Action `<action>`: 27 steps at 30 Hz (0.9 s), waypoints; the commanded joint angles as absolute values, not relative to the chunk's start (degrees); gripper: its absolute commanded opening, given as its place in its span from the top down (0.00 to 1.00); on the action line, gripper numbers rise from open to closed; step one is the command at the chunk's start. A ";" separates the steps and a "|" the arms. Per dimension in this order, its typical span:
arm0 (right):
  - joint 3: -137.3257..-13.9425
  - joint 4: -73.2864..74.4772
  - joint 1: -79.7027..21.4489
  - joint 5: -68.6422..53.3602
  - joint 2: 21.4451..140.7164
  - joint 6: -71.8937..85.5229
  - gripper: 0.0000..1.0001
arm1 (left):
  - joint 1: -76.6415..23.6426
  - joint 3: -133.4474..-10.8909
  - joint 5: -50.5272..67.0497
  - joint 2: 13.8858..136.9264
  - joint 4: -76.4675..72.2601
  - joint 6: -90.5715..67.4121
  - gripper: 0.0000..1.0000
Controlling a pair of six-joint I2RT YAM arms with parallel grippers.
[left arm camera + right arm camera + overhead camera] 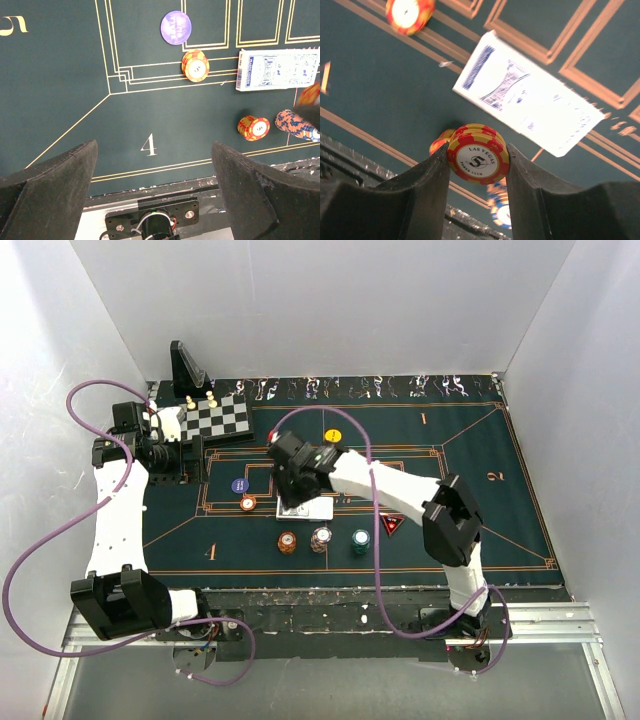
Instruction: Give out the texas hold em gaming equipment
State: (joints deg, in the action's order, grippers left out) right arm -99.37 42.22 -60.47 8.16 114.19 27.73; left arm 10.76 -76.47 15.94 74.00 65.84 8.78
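Well, your right gripper (477,150) was clamped on a short stack of orange chips (478,162), pinched by the rims and lifted off the felt (470,530) near its middle, just beside the card deck (527,107). Your left gripper (155,150) hung by the left edge beside the chessboard (222,418), jaws wide apart and empty. A rim pinch could let the chips fan or drop, and a loose one might roll off the near edge. Coming down, you risked clipping the orange stack (253,127) and the whitish stack (295,125) set along that edge. Room looked open toward the far right corner; the far left corner was crowded
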 commanded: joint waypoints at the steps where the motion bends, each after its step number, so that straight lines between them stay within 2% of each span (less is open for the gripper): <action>1: -103.35 42.62 -50.56 8.52 110.39 26.46 0.60 | 10.99 -77.78 16.52 72.69 66.27 9.32 0.02; 5: -105.20 42.28 -40.63 8.35 113.19 25.58 0.60 | 10.99 -77.43 16.26 72.77 66.18 9.32 0.02; 12: -116.35 43.24 -30.51 10.37 124.61 23.56 0.62 | 10.99 -77.61 18.80 73.21 66.80 11.07 0.02; 20: -126.99 44.30 -27.60 8.00 135.87 23.20 0.63 | 10.90 -78.66 22.32 75.67 68.29 13.45 0.02; 27: -124.99 42.98 -27.51 5.98 138.25 24.52 0.62 | 10.99 -80.16 22.85 77.96 68.03 13.18 0.02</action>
State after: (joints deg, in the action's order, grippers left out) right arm -123.98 43.70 -27.40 7.79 139.15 24.03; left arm 10.76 -77.19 20.86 77.95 67.64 12.64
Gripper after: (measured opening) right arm 0.511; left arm 0.981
